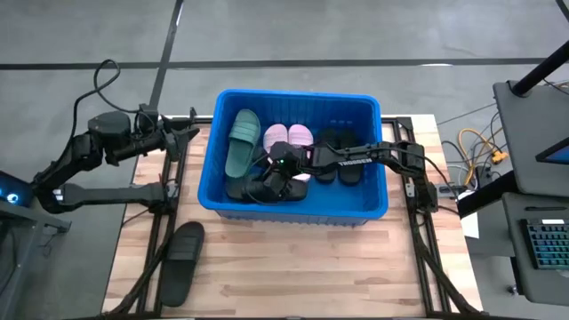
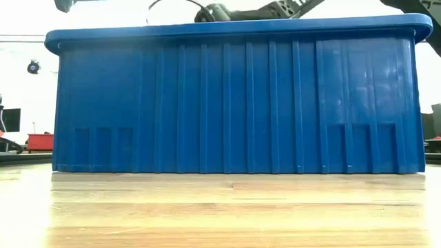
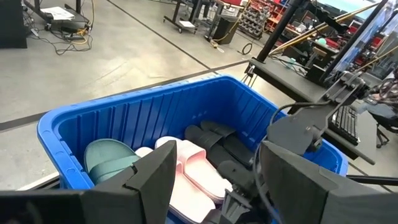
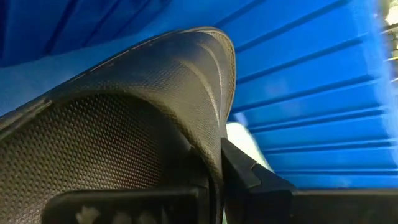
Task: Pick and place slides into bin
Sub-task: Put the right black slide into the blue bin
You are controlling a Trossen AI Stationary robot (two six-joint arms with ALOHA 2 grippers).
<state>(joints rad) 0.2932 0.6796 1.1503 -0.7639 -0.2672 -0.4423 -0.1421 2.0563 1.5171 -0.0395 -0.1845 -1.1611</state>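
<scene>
My right gripper (image 1: 277,171) is down inside the bin (image 1: 373,206), jaws closed on a black slide (image 4: 130,130); its textured sole fills the wrist view, with ribbed blue wall right behind it. Around that gripper in the bin: a green slide (image 1: 242,140) off toward the left arm's side, the pink pair (image 1: 288,137) just beyond it, more black slides (image 1: 340,153) along my forearm.

My left gripper (image 1: 189,132) hangs outside the bin, just off its left wall, fingers (image 3: 149,177) spread wide with nothing between them. Ahead of them the wrist view looks over the rim onto the green slide, the pink pair and the black ones.

One black slide (image 1: 180,261) lies on the table (image 1: 293,276), near the front edge on my left arm's side, well apart from both grippers.

Surface: pale wood planks, light grain, dark frame rails down either side. From table height the bin's ribbed front wall blocks nearly everything.

Room: grey concrete floor with dark lines. Beyond the left gripper, loose cables on the floor, metal stands, red racks at the back. Past my right arm, a desk edge with a keyboard (image 1: 544,258) and yellow cables (image 1: 480,147).
</scene>
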